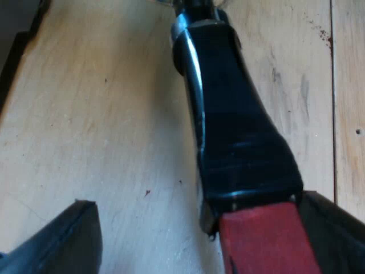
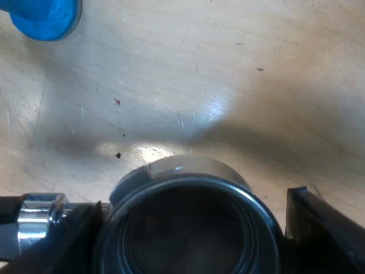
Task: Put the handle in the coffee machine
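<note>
Pale wooden counter (image 1: 85, 114) underneath. The holder (image 1: 239, 131) is over it and not in a machine, so I judge the whole locking-in is still to do. The left pincer (image 1: 194, 228) gapes wide about the red end (image 1: 268, 240). The right pincer (image 2: 191, 228) is at the basket (image 2: 188, 171); I cannot tell its grip. Count: one holder, one blue tamper (image 2: 45, 17), two pincers.

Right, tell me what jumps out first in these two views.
The dark handle, tipped by its red end, runs between the open fingers of the left gripper over the wooden table. In the right wrist view the holder's round metal basket gapes close up, with a blue tamper farther off on the table.
</note>
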Motion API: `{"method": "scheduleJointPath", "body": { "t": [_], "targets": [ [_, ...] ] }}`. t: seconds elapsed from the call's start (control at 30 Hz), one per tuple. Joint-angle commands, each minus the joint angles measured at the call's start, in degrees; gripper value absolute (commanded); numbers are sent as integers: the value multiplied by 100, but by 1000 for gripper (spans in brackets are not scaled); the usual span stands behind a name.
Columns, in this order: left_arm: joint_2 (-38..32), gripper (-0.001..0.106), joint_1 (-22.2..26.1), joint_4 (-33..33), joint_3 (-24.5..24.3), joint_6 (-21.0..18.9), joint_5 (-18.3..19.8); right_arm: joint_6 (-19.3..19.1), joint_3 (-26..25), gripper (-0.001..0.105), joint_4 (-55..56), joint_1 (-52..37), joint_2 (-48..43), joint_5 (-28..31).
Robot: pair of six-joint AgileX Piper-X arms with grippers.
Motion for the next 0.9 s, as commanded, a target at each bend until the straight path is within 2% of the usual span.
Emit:
{"method": "scheduleJointPath", "body": {
  "t": [0.03,0.17,0.33,0.37,0.47,0.5,0.57,0.63,0.9],
  "targets": [
    [-16,70,6,-1,-17,-83,54,-11,-43,0,-4,11,-95,-40],
    [-16,68,6,2,-17,-83,42,-11,-43,0,-4,11,-95,-40],
    [-16,43,6,15,-17,-83,42,-11,-43,0,-4,11,-95,-40],
    [-16,41,6,15,-17,-83,42,-11,-43,0,-4,11,-95,-40],
    [-16,21,6,29,-17,-83,42,-11,-43,0,-4,11,-95,-40],
    [-16,19,6,29,-17,-83,42,-11,-43,0,-4,11,-95,-40],
    [-16,7,6,29,-17,-83,42,-11,-43,0,-4,11,-95,-40],
    [-16,1,6,29,-17,-83,42,-11,-43,0,-4,11,-95,-40],
    [-16,0,6,29,-17,-83,42,-11,-43,0,-4,11,-95,-40]
  ]
}}
